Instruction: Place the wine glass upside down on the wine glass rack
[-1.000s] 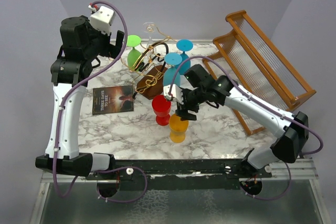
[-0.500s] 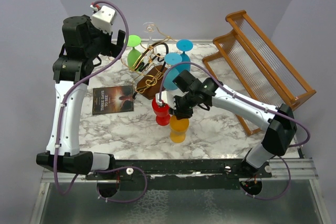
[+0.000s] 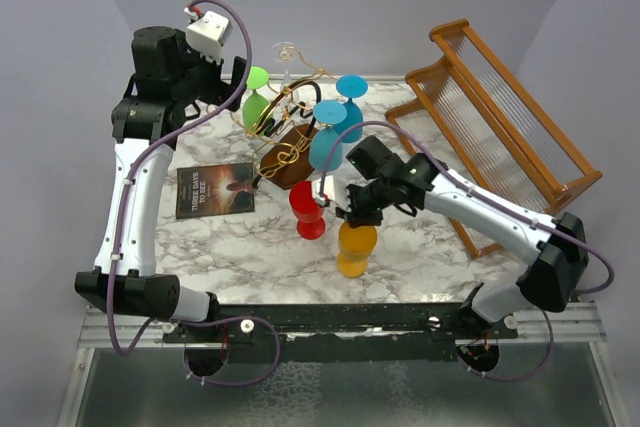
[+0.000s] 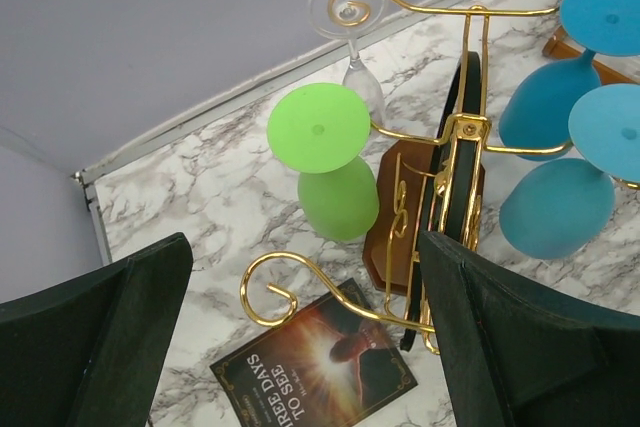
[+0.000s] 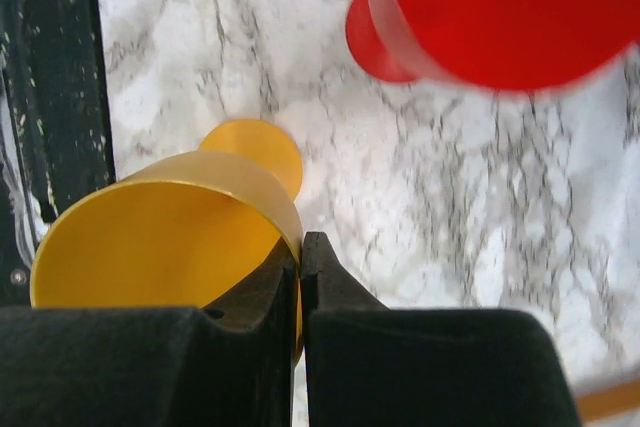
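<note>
An orange wine glass stands upright on the marble table, near the front. My right gripper is shut on its rim, one finger inside the bowl and one outside. The right wrist view shows that rim pinched between the right gripper jaws. A red wine glass stands just left of it. The wine glass rack, gold scrolls on a brown base, carries a green glass, teal glasses and a clear glass upside down. My left gripper hangs open just left of the rack, holding nothing.
A dark booklet lies on the marble left of the rack base. A large orange-brown slatted wooden rack fills the right side. The black rail of the table's near edge runs just in front of the orange glass.
My right gripper has closed on the orange glass's rim and the glass has shifted slightly right. The left arm has edged down and to the right, still open.
</note>
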Robot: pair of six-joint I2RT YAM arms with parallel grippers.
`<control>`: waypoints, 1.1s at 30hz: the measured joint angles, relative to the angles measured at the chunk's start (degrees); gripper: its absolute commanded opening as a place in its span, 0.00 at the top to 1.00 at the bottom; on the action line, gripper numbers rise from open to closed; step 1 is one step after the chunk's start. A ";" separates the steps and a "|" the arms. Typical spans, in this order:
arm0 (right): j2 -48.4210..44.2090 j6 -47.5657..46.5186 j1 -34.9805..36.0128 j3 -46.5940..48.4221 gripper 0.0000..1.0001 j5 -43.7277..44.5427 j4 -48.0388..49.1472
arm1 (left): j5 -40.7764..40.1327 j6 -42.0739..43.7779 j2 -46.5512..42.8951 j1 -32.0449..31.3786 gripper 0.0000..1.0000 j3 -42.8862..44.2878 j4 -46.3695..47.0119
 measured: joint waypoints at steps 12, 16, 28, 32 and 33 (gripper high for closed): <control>-22.05 0.15 -25.20 -1.73 0.99 -5.01 -3.06 | 6.95 -4.28 4.61 0.00 0.01 3.63 -0.42; -23.30 1.29 -31.12 5.49 0.99 -7.65 -3.52 | 10.73 -6.34 5.01 0.00 0.01 4.61 -0.07; -18.53 11.82 -32.92 25.00 0.99 -8.55 6.16 | 25.70 -23.61 2.47 -0.70 0.11 -2.71 14.56; -15.91 16.35 -32.92 28.57 0.99 -9.46 11.17 | 28.24 -30.58 2.51 -3.93 0.11 -3.21 20.41; -15.47 17.46 -32.92 28.96 0.99 -9.84 12.09 | 28.59 -32.24 2.54 -5.55 0.12 -3.21 21.75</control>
